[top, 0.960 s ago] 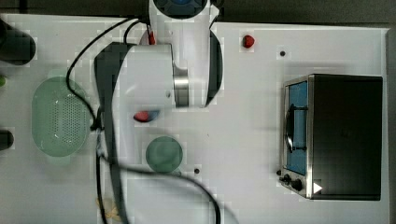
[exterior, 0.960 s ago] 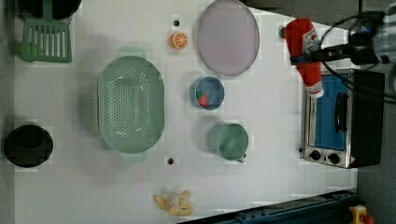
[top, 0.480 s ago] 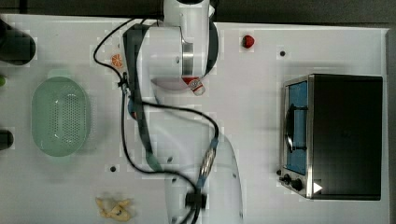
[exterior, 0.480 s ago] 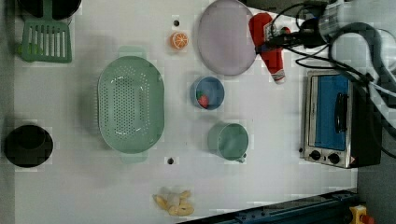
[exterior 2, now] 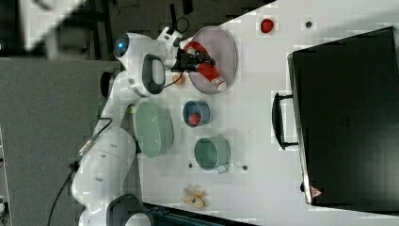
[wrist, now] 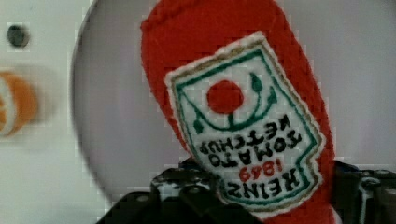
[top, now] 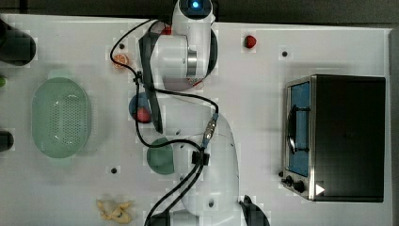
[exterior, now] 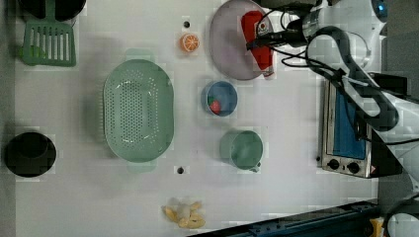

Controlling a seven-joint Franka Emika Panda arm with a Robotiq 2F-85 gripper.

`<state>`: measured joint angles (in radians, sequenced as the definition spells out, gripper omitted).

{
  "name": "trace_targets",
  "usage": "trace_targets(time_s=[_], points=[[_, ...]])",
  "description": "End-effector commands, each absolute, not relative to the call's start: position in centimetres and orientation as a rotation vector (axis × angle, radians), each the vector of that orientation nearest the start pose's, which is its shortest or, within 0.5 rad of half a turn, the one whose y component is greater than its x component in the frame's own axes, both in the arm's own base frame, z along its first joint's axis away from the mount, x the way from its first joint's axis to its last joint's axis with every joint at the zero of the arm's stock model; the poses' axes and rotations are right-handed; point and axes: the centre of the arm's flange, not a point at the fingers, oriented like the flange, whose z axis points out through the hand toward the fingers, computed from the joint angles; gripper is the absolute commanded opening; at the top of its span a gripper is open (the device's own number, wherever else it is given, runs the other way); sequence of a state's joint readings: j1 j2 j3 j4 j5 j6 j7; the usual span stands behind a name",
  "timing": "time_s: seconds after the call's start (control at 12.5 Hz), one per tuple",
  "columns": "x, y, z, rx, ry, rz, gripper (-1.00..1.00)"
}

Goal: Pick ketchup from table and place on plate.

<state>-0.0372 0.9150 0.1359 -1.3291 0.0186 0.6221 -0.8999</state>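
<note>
The ketchup [exterior: 255,39], a small red bottle with a white cap end and a Heinz label, hangs over the pale lilac-grey plate [exterior: 227,47]. My gripper [exterior: 263,41] is shut on its middle. In the right view the ketchup [exterior 2: 205,64] lies slantwise across the plate [exterior 2: 228,44], cap end near the rim, with the gripper [exterior 2: 193,58] holding it from the arm's side. The wrist view has the ketchup [wrist: 233,107] close up over the plate [wrist: 116,116], with dark fingers [wrist: 187,186] at its lower body. Whether the bottle touches the plate I cannot tell.
A blue bowl [exterior: 220,98] holding a strawberry sits close to the plate, with an orange slice [exterior: 189,43] beside it. A green colander [exterior: 138,109], a green cup [exterior: 242,148], a toaster oven [exterior: 346,128] and a loose strawberry [top: 250,41] are farther off.
The arm has lowered the ketchup from high up, so it now hangs low over the plate. The grip has stayed shut.
</note>
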Motion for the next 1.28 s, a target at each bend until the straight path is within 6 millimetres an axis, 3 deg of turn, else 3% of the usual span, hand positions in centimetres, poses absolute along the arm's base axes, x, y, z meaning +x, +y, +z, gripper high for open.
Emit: trace_targets(time_s=[0.08,0.16,0.32,0.48,0.8,1.28], points=[[74.9,5.2,19.0,-3.014,-0.155,-0.088,0.37],[74.7,5.3,18.0,-3.010,-0.154,-0.074,0.57],[75.0,5.4,18.6,-3.004,-0.146,-0.103,1.00],[75.8,5.0,21.9,-3.005,-0.101,-0.159,1.00],[75.6,2.8,33.3,-2.999,0.207,-0.198,1.00],[68.8,-0.7,49.7,-2.959,0.784,0.052,1.00]])
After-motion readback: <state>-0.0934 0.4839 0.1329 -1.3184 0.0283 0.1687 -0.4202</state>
